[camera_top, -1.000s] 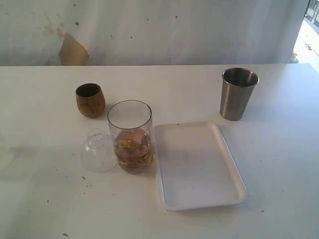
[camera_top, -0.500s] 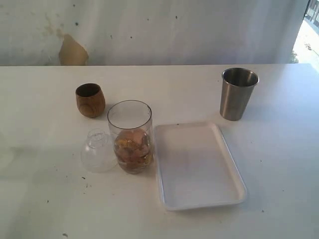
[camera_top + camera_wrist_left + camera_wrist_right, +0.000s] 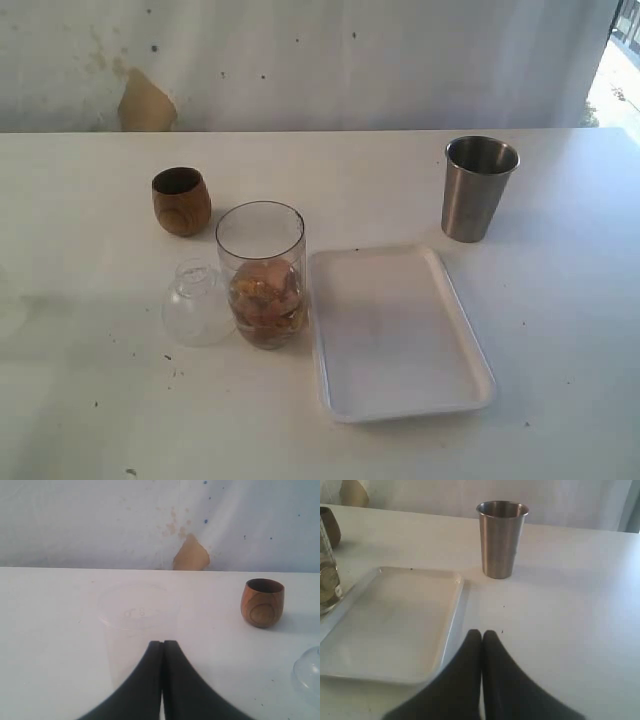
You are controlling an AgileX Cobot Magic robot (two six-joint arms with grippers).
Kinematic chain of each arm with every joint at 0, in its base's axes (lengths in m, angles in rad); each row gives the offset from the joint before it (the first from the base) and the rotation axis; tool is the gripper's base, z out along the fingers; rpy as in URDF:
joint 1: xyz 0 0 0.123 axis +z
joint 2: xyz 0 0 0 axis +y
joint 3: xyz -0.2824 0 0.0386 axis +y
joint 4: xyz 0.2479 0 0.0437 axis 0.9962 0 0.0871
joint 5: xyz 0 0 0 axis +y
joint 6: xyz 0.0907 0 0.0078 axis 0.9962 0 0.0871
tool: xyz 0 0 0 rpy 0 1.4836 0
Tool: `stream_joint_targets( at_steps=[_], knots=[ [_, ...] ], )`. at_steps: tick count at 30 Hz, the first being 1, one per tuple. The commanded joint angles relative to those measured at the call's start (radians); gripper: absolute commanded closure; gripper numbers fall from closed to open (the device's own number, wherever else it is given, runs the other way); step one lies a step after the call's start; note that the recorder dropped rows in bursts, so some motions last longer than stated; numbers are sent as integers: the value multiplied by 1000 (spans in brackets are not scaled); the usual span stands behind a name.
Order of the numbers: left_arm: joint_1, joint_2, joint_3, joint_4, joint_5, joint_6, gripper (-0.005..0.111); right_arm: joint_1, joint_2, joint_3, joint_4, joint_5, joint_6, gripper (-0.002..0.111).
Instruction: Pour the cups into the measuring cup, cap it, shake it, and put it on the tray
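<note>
The measuring cup stands upright and uncapped mid-table, with brownish bits in its lower half. Its clear dome cap rests on the table touching its left side. The brown wooden cup stands behind them. The steel tumbler stands at the back right. The white tray lies just right of the measuring cup. Neither arm shows in the exterior view. My left gripper is shut on nothing, with the wooden cup well off to one side. My right gripper is shut and empty, beside the tray and short of the tumbler.
A frosted translucent cup stands right in front of my left fingertips. A white wall with a brown patch closes the table's far edge. The measuring cup sits at the edge of the right wrist view.
</note>
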State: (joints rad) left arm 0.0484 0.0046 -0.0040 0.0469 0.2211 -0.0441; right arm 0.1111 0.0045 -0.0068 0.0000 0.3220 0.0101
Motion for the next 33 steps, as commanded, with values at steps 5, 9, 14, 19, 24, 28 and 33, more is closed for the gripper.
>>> stream_joint_targets(
  at_steps=[5, 9, 14, 19, 24, 28, 33],
  knots=[
    [1, -5, 4, -1, -10, -1, 107, -4, -5, 7, 0, -4, 24, 108],
    [1, -5, 4, -1, -10, -1, 107, -4, -5, 7, 0, -4, 24, 108],
    [1, -5, 4, 51, -10, 59, 107, -4, -5, 7, 0, -4, 24, 108],
    [1, -5, 4, 59, -10, 104, 107, -4, -5, 7, 0, -4, 24, 108],
    [1, -5, 4, -10, -38, 86, 107, -4, -5, 7, 0, -4, 24, 108],
    [1, -5, 4, -102, -99, 55, 107, -4, -5, 7, 0, -4, 24, 108],
    [1, -5, 4, -251, -208, -152, 107, -4, -5, 7, 0, -4, 24, 108]
  ],
)
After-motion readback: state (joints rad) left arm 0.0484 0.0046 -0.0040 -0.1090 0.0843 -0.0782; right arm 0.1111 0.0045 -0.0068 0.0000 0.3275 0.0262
